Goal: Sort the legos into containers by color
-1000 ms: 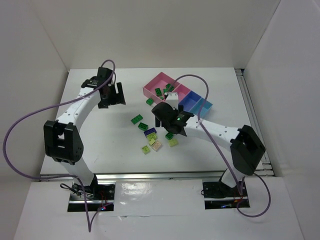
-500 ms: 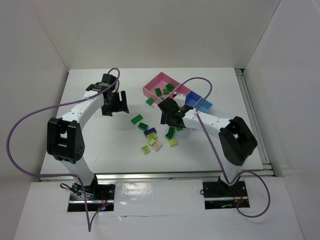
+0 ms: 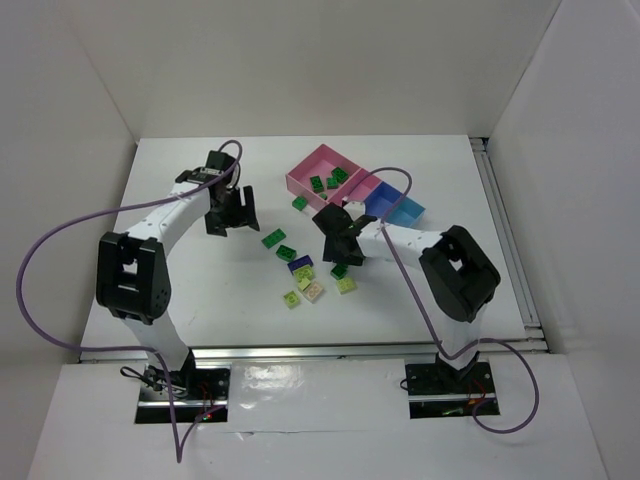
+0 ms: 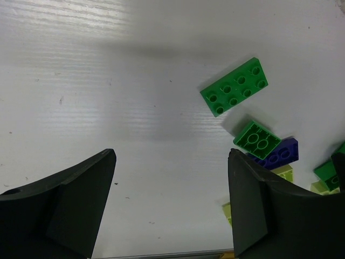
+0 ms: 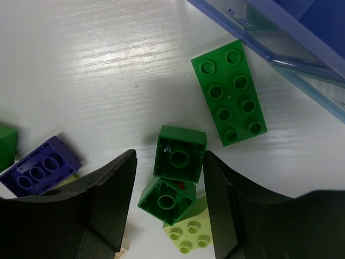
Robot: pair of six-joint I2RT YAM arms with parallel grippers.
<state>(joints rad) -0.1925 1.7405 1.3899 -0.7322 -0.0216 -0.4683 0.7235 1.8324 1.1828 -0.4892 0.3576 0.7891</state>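
Over on the left of the desk (image 3: 200, 290), the left fingers (image 4: 81, 205) hang wide open, holding nothing, bare surface beneath them. A long green brick (image 4: 234, 86) lies off to their right. In the middle of the pile, the right fingers (image 5: 108, 199) bracket a small dark green brick (image 5: 179, 154): one touches it, a sliver of desk shows on the other side, so no firm grip yet, I'd say. A second green brick (image 5: 166, 200) touches it, so squeeze the flat sides squarely and lift straight up. Toward the right rear, the big pink bin (image 3: 325, 160), already holding green legos, looks the likely destination.
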